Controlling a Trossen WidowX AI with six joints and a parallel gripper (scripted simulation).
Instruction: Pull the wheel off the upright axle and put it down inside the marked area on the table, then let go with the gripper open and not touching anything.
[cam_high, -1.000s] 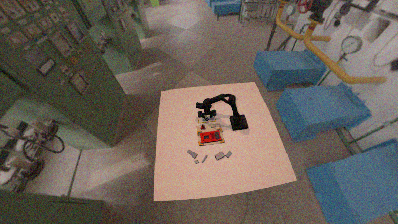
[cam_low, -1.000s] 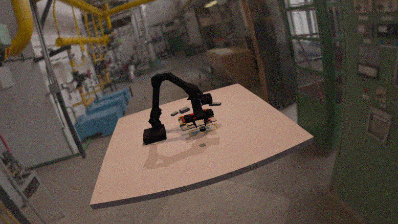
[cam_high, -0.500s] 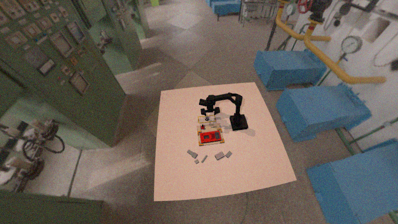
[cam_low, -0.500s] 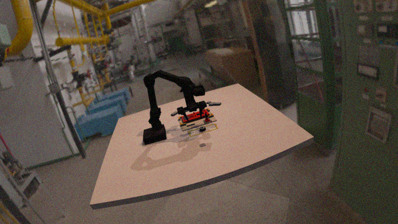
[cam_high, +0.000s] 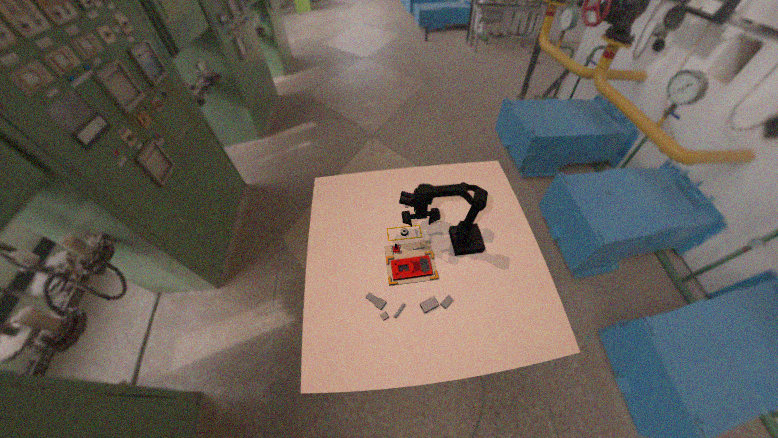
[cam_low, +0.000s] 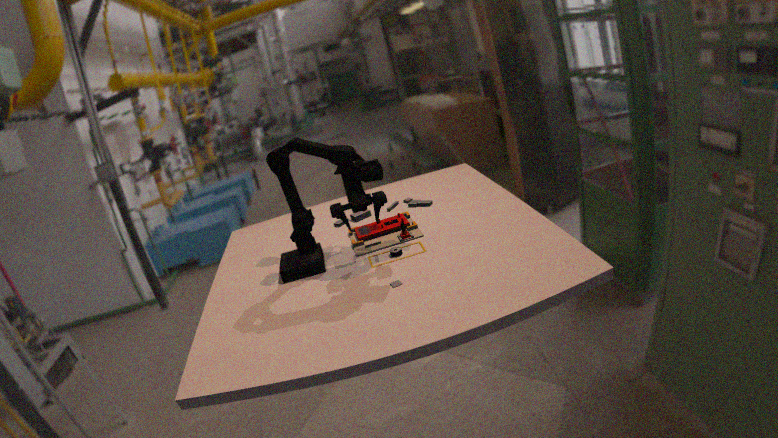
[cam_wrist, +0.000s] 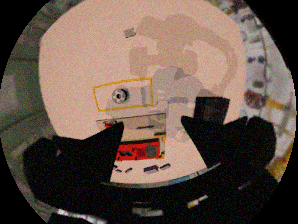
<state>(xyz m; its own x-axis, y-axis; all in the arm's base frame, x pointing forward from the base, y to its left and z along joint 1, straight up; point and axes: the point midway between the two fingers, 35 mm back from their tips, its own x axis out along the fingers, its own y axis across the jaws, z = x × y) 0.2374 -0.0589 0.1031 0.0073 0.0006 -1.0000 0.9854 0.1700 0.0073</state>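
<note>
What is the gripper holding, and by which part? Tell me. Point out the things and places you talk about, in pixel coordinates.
Nothing is held: the gripper (cam_high: 421, 221) (cam_low: 363, 225) (cam_wrist: 153, 121) is open, and the wheel (cam_high: 404, 232) (cam_low: 395, 252) (cam_wrist: 119, 96) lies inside the yellow-outlined area (cam_high: 387, 233) (cam_low: 398, 261) (cam_wrist: 95, 99), clear of the fingers.
</note>
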